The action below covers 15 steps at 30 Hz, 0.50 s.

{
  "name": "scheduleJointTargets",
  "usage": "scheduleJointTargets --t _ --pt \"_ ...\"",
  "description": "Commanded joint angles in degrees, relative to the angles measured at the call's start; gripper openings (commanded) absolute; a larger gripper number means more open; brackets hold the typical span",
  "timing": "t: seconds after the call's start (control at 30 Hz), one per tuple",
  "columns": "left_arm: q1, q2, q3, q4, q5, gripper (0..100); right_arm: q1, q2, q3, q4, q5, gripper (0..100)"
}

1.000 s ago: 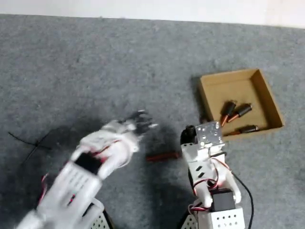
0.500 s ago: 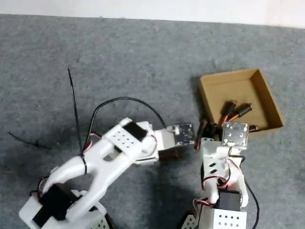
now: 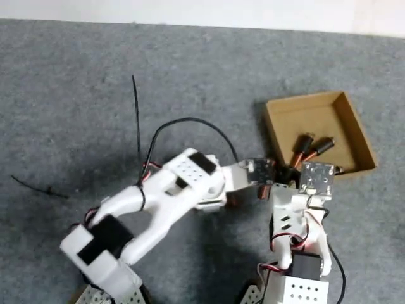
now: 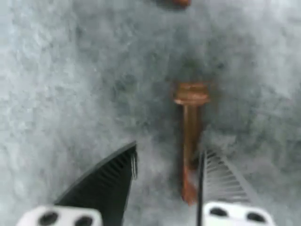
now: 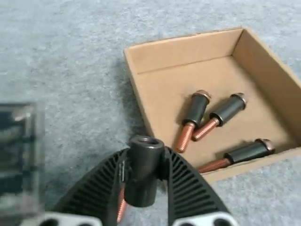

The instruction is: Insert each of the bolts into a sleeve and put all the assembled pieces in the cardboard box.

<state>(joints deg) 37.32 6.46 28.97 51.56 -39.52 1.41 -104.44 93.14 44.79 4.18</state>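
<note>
**One loose bolt under the left jaws, one sleeve gripped by the right**

One bolt (image 4: pixel 190 136) lies loose on the grey carpet (image 4: pixel 70 70). The left gripper (image 4: pixel 169 157) hangs right over it, spread wide and gripping nothing. The bolt's long axis runs the same way as the fingers, head pointing away from the wrist and tip back towards it. It sits between the two, well off the black finger (image 4: pixel 110 181) and close against the pale one (image 4: pixel 221 181). I'd say a pinch wants a small sideways shift first, or the shank may roll out as the jaws come together.

The right gripper (image 5: pixel 144 157) is clamped on a black sleeve (image 5: pixel 143 174), which stands upright with its hollow end up, just beside the near corner of the cardboard box (image 5: pixel 188 49). Three assembled pieces (image 5: pixel 196 110) lie inside the box. By my reckoning the left is the nearer one to the bolt, while the right holds the sleeve ready for it.

From above, the left arm (image 3: pixel 183 187) reaches across to meet the right beside the box corner, which gives the layout. The left wrist view adds how the bolt lies between the fingers. The right wrist view adds the sleeve's bore and a copper sliver low beside it, which I can't identify for sure.
</note>
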Motion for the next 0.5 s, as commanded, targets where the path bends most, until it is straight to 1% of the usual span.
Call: scheduleJointTargets --t 0.0,0.13,0.37,0.4,0.47 --pt "1.6 4.1 -4.8 -0.1 -0.3 20 0.0 -0.9 -0.9 -2.0 -0.5 0.5" --pt "1.6 7.6 -8.3 0.3 0.0 20 -0.1 -0.9 -0.7 -2.0 -0.5 0.5" --pt "1.6 8.0 -8.2 1.3 0.0 20 0.0 -0.9 -1.1 -2.0 -0.5 0.5" --pt "1.6 8.0 -8.2 1.5 0.0 20 0.1 -0.9 -1.1 -2.0 -0.5 0.5" --pt "1.5 8.0 -8.2 1.5 0.0 15 0.6 -0.9 -1.1 -2.0 -0.5 0.5"
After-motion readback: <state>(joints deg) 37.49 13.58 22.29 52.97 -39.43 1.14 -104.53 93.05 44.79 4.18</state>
